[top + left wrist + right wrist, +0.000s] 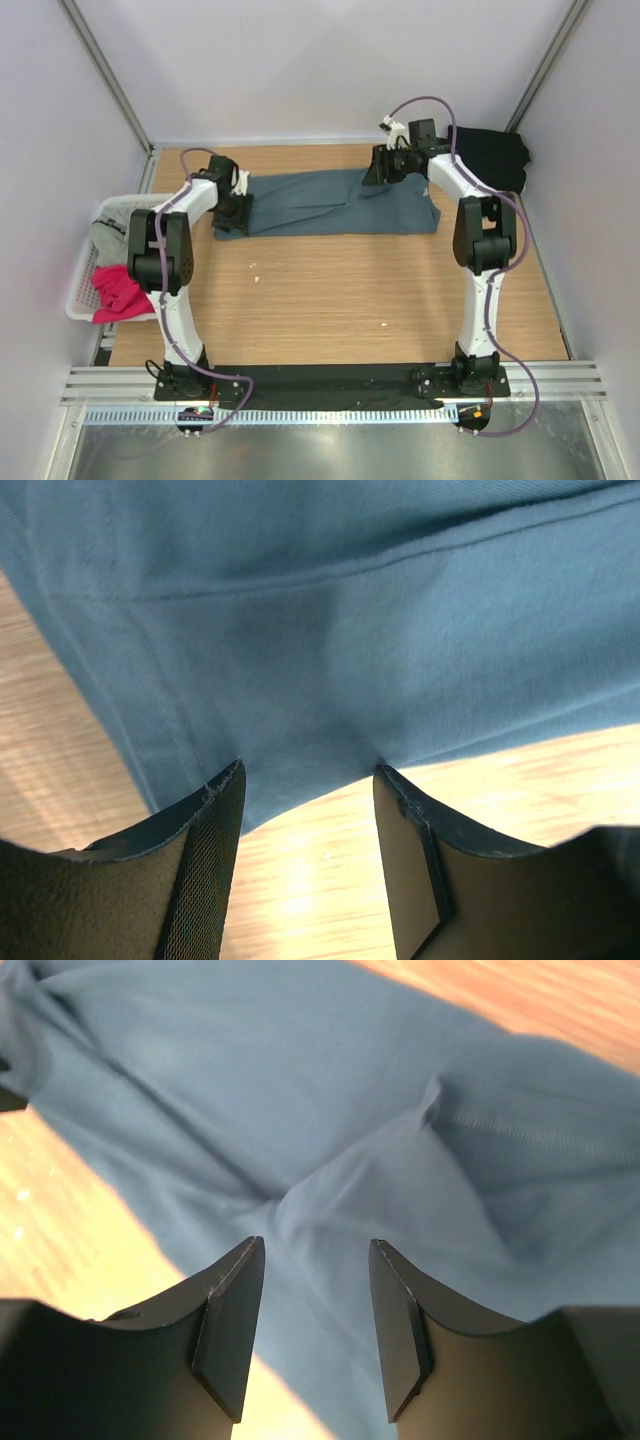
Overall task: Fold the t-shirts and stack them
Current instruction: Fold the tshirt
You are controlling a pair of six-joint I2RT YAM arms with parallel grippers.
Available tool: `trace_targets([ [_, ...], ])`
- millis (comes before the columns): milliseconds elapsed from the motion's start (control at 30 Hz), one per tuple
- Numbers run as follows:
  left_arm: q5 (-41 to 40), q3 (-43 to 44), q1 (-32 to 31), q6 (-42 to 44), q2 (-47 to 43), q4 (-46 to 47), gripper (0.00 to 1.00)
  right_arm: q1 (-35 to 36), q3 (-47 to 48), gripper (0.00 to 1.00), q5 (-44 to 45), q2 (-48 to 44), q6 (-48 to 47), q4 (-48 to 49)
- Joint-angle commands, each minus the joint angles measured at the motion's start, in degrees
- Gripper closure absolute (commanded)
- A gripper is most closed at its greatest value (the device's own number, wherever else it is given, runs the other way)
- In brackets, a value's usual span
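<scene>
The slate blue-grey t-shirt (330,203) lies folded into a long strip across the far part of the table. My left gripper (234,212) is open at its left end; in the left wrist view the gripper (308,772) has its fingertips at the shirt's edge (330,650). My right gripper (383,170) is open over the strip's far right part; in the right wrist view the gripper (315,1250) hovers over a wrinkle in the cloth (330,1140). The black t-shirt (495,155) lies at the far right corner. The pink t-shirt (115,292) and the light grey one (104,236) are in the basket.
The white slatted basket (84,275) stands off the table's left edge. Bare wooden table (340,290) stretches from the shirt to the near edge. Grey walls and metal frame posts close in the back and sides.
</scene>
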Motion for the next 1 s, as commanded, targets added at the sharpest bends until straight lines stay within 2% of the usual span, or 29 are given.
trace_targets([
  [0, 0.8, -0.2, 0.6, 0.1, -4.4, 1.3, 0.44, -0.3, -4.2, 0.48, 1.4, -11.4, -1.5, 6.5],
  [133, 1.5, -0.3, 0.6, 0.1, -5.0, 1.3, 0.44, -0.3, -7.3, 0.49, 3.2, -10.3, -2.7, 5.5],
  [467, 1.5, -0.8, 0.6, 0.3, -4.7, 1.1, 0.44, -0.4, -2.7, 0.52, 3.4, 1.6, -0.4, 3.3],
  [767, 1.7, -0.3, 0.6, 0.2, -3.0, 1.0, 0.45, -0.6, -2.1, 0.52, 4.5, 3.9, -1.1, 3.8],
  [967, 1.5, -0.3, 0.6, 0.2, -2.2, 1.1, 0.44, -0.6, 3.2, 0.52, 4.4, 9.2, -0.6, 3.4],
])
